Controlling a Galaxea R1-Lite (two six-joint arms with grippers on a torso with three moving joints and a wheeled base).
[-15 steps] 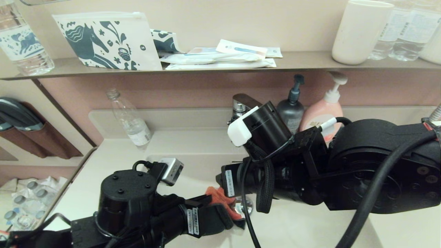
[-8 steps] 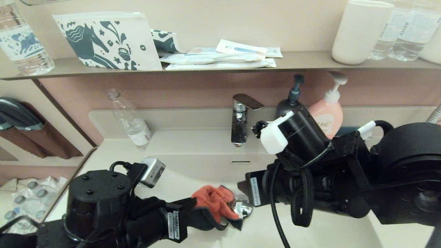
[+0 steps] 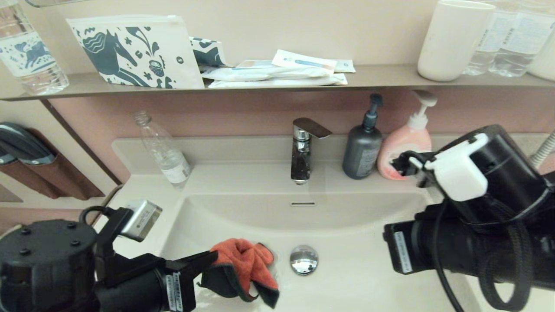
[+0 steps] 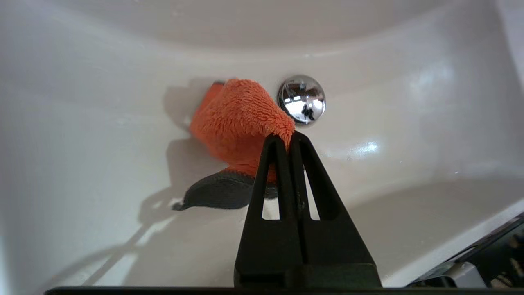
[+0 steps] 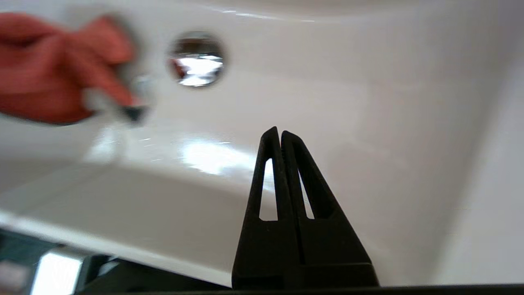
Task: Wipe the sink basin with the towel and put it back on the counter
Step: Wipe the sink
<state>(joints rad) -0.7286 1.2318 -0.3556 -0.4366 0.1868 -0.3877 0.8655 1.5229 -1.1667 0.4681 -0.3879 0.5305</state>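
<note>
We now hold the towel (image 3: 245, 264) w/ the left gripper (image 4: 286, 137) alone: its fingers are clamped on an orange fold, the dark grey edge hanging below, over the near-left part of the sink basin (image 3: 355, 216), just left of the drain plug (image 3: 303, 259). A sec ago both arms crowded over the drain, the right one hiding the faucet (image 3: 302, 149); since then the right gripper (image 5: 279, 133) has let go, pulled back to the right side of the basin, and its fingers are now pressed together on nothing. The left arm has also drawn back toward the near-left corner, carrying the towel w/ it, so the drain and the far wall of the basin w/ the overflow slot (image 3: 302, 203) are in plain sight again. We read this as a hand-over just done: the towel is w/ the left side, prob. for wiping the left half or for the put-down. The counter (image 3: 143, 190) at far left, near the clear bottle (image 3: 162, 149), looks like the closest free spot; towel isn't on it yet.
</note>
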